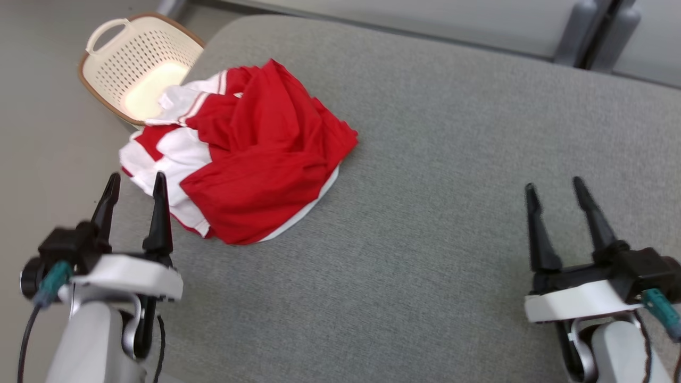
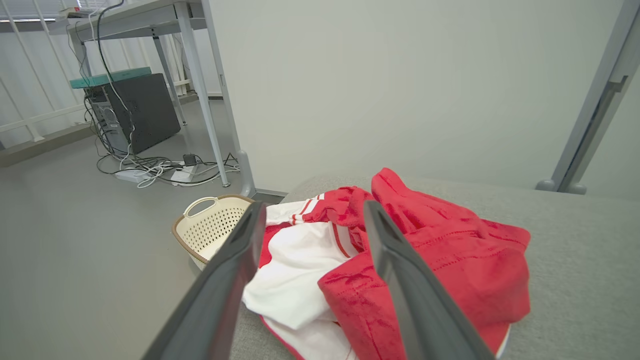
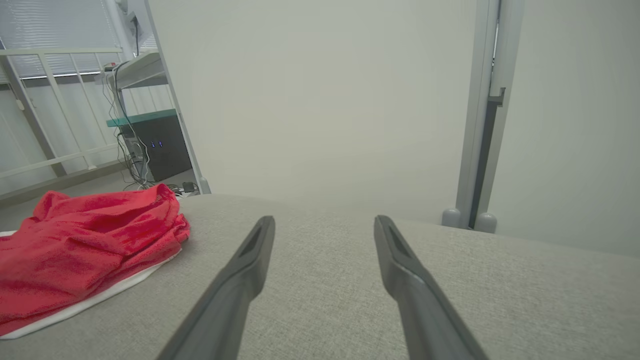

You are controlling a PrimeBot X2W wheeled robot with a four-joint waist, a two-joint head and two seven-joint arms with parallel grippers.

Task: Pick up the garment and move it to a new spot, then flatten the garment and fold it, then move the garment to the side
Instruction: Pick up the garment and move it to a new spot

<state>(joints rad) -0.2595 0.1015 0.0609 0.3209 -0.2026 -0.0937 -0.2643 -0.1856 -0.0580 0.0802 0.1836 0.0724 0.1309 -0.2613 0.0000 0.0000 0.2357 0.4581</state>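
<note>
We see the garment (image 1: 255,154), red with white panels and stripes, lying crumpled in a heap on the grey padded surface (image 1: 452,170). In the head view it lies toward ten o'clock, close to that surface's left edge. Our left gripper (image 1: 136,180) hovers just beside the heap at its seven o'clock, fingers spread apart and holding nothing. Our right gripper (image 1: 554,185) sits well apart at the garment's four o'clock, over bare grey fabric, its fingers likewise wide and empty. A cream perforated basket (image 1: 109,58) stands on the floor at the garment's eleven o'clock. The white cloth may reach its rim, but we cannot tell whether they touch.
</note>
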